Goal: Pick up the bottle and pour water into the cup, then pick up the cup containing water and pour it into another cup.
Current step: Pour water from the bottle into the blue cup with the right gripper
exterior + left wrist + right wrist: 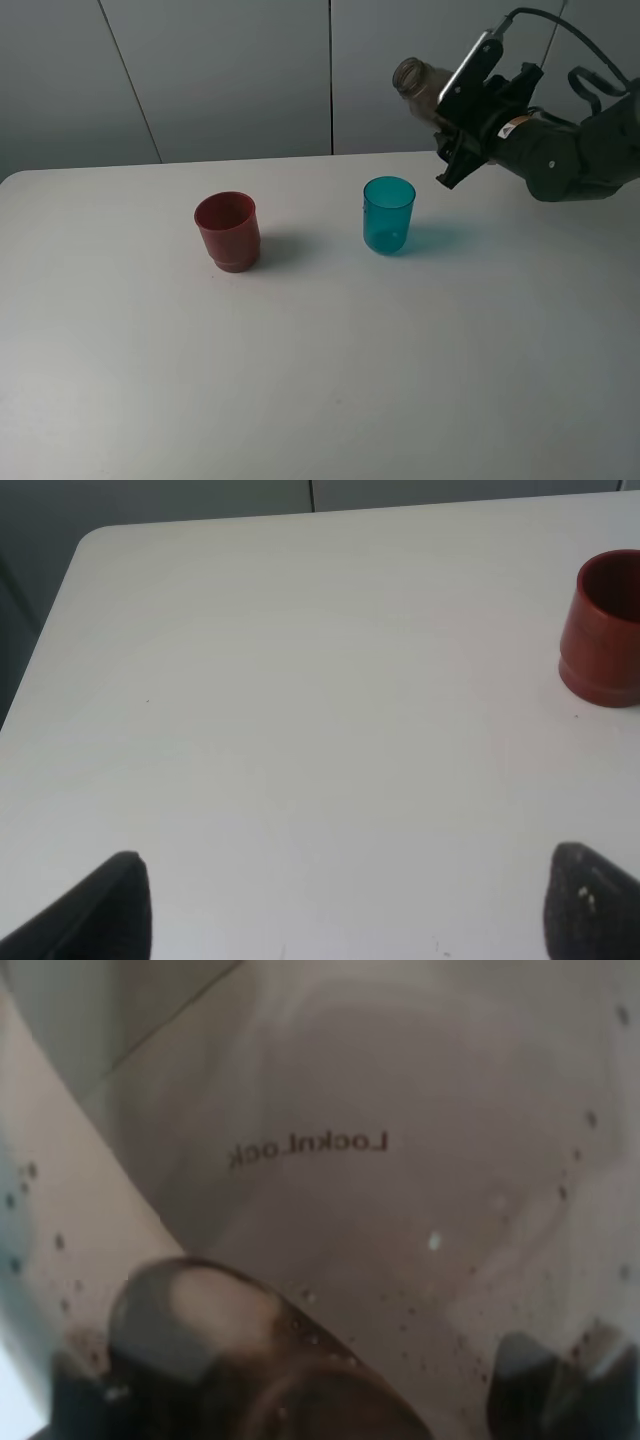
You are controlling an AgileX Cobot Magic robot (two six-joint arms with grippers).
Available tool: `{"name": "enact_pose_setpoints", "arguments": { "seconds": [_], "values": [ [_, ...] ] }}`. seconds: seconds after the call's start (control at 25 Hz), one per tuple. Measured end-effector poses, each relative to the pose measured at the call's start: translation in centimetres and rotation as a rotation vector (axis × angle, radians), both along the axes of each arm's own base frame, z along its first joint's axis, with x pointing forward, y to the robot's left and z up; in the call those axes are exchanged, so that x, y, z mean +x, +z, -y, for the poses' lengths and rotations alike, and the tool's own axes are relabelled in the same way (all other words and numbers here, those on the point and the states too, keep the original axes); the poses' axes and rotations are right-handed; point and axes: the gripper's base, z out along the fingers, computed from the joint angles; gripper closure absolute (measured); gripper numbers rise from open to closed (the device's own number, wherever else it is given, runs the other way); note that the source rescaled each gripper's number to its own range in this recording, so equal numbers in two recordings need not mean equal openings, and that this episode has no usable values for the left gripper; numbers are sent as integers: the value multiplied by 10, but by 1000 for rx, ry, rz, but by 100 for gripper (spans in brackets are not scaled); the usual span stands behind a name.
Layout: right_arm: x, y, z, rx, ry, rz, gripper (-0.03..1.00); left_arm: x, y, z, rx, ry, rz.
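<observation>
My right gripper is shut on the smoky grey-brown bottle and holds it in the air, tilted, with its neck pointing up and to the left. It hangs above and to the right of the teal cup, which stands upright on the table. The dark-red cup stands further left. In the right wrist view the bottle fills the frame, clamped between the dark fingers. My left gripper is open and high over the bare table, well short of the red cup.
The white table has a rounded far-left corner, with a grey wall behind it. The right arm and its cables hang over the table's back right.
</observation>
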Motion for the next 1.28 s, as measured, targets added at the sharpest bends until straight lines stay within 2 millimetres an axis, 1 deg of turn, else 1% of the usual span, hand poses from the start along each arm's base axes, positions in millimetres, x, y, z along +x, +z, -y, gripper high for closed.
{"name": "enact_pose_setpoints", "arguments": {
  "seconds": [0.24,0.48,0.68,1.28],
  "values": [
    [0,0,1,-163,41,25,92,0,0,0,0,0,0],
    [-10,-9,3,-324,98,12,92,0,0,0,0,0,0],
    [-14,-13,3,-375,124,4,92,0,0,0,0,0,0],
    [-13,-13,3,-501,166,26,92,0,0,0,0,0,0]
  ]
}}
